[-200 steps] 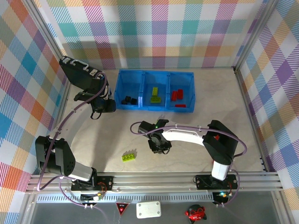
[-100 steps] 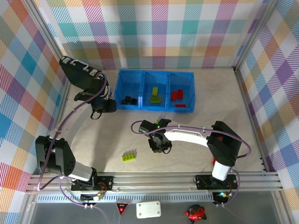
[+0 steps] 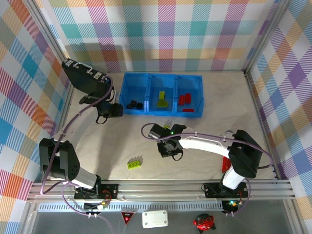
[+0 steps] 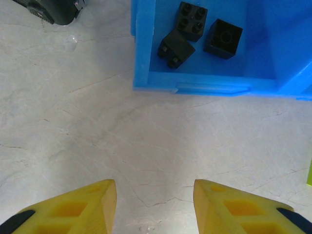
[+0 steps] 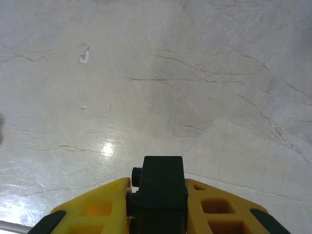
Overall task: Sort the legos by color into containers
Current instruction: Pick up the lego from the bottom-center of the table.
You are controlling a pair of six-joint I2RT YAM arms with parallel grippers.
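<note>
The blue bin (image 3: 148, 83) stands at the back of the table with three compartments. Its left one holds black cubes (image 3: 134, 104) (image 4: 191, 31), the middle one lime-green bricks (image 3: 162, 99), the right one red bricks (image 3: 185, 99). A lime-green brick (image 3: 135, 163) lies loose on the table in front. My right gripper (image 3: 170, 149) (image 5: 158, 195) hovers mid-table, shut on a black cube (image 5: 159, 187). My left gripper (image 3: 108, 111) (image 4: 155, 204) is open and empty, just left of the bin's front left corner (image 4: 141, 83).
A black case with latches (image 3: 85, 78) leans at the back left, close behind my left gripper. A red oblong shape (image 3: 225, 163) shows beside my right arm's elbow. A lime sliver (image 4: 310, 173) touches the left wrist view's right edge.
My right gripper has barely moved sideways with the black cube, and its elbow has swung right. The left arm has barely moved.
</note>
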